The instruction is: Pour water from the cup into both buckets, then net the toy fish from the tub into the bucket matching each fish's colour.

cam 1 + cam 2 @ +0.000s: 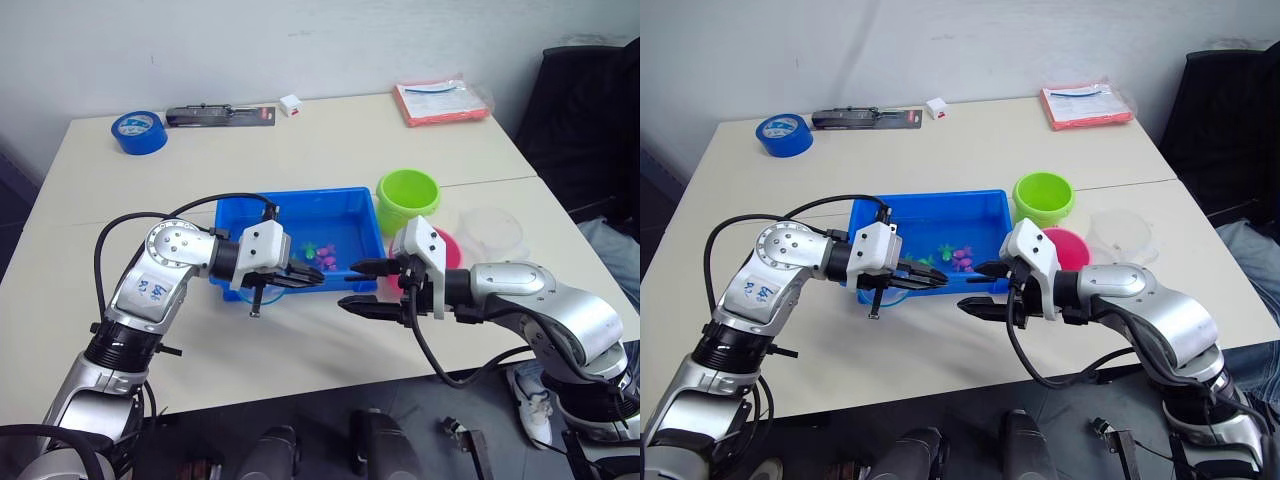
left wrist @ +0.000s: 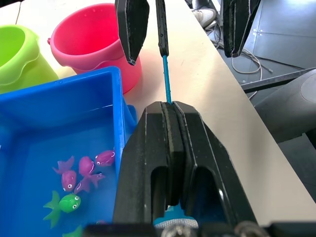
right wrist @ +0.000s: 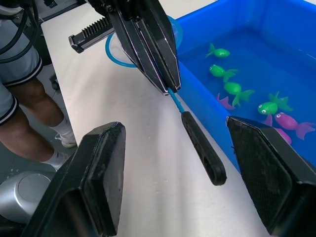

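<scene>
Clamped together on the thin stem of the net, the left gripper has its two black fingers pressed flat against each other, while the right gripper has its jaws wide apart, one on each side of the black handle end and not touching it. Both forearms reach toward each other, nearly level above the table, so the two grippers almost meet at the front right corner of the tub.

The net has a blue hoop with pale mesh lying behind the left fingers, a thin blue stem and a black handle pointing toward the right gripper. Beside both grippers, the blue tub holds water and the toy fish, some green and some magenta. Beyond the right gripper stand the green bucket, the pink bucket and the clear cup. I cannot read any writing.
</scene>
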